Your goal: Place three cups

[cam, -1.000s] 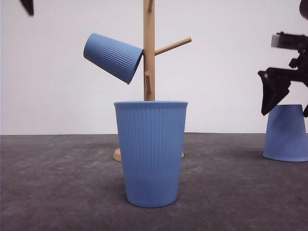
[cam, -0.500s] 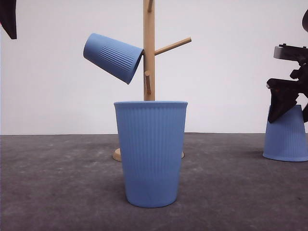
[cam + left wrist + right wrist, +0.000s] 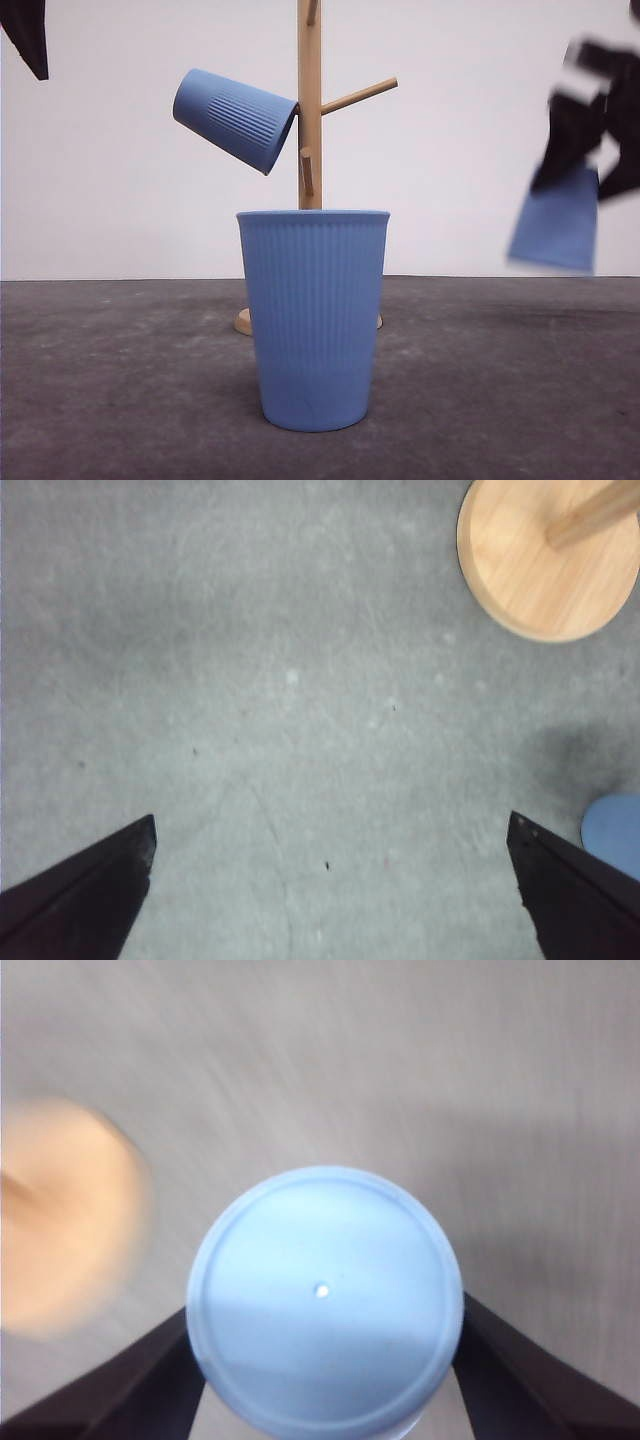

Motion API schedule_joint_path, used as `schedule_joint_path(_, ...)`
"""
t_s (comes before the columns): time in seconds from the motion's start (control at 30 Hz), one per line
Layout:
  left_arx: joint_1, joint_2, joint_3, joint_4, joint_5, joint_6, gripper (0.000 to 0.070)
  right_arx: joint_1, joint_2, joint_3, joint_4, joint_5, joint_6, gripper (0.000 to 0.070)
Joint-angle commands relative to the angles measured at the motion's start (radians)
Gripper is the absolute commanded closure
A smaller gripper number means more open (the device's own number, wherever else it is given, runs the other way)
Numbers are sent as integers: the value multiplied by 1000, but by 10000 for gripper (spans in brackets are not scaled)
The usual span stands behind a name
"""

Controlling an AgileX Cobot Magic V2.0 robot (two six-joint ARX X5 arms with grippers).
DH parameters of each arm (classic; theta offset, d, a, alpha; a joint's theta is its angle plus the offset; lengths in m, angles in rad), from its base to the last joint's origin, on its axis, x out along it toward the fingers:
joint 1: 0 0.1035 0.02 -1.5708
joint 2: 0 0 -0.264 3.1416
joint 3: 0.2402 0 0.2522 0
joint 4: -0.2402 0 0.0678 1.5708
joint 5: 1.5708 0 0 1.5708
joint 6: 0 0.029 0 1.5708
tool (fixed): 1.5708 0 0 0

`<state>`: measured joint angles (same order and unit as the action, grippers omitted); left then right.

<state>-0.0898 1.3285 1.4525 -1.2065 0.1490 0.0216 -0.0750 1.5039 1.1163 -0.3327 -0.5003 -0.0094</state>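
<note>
A light-blue ribbed cup (image 3: 314,318) stands upright, mouth up, on the near middle of the grey tabletop (image 3: 120,380). Behind it rises a wooden cup tree (image 3: 310,100), its round base (image 3: 545,560) resting on the tabletop. A second ribbed cup (image 3: 234,118) hangs on a peg on the left side of the post, tilted with its mouth against the post and its flat bottom pointing up and to the left. A bare peg (image 3: 358,96) slants up to the right, and a short peg (image 3: 307,170) sticks out lower down on the post. At the far right the right hand (image 3: 588,130) holds the third cup (image 3: 557,228) upside down in the air, clear of the tabletop and slightly tilted; both are blurred in the front view. In the right wrist view that cup's flat bottom (image 3: 325,1300) faces the camera, with a dark finger (image 3: 130,1385) pressed against each side, so the right hand is pinching the third cup. The left hand (image 3: 330,880) hangs over bare tabletop near the tree's base, its two dark fingers (image 3: 85,890) spread wide apart with nothing between them; a fingertip of it shows at the top left corner of the front view (image 3: 28,35). A rounded bit of light blue, apparently the upright cup, sits beside one finger in the left wrist view.
</note>
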Motion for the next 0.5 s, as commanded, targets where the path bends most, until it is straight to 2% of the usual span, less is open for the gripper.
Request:
schedule_joint_path(0.0,-2,5,13,18,2,-7,33,-26,-32,65,17,-93,64,439)
schedule_joint_path(0.1,-2,5,13,36,2,-7,33,-65,-69,114,70,-263,164,439)
schedule_joint_path(0.23,-2,5,13,60,2,-7,33,-92,-83,130,217,-468,336,439)
schedule_joint_path(0.3,-2,5,13,69,2,-7,33,-90,-81,130,262,-508,391,439)
schedule_joint_path(0.47,-3,6,13,85,9,-7,33,-31,-67,130,311,-521,443,439)
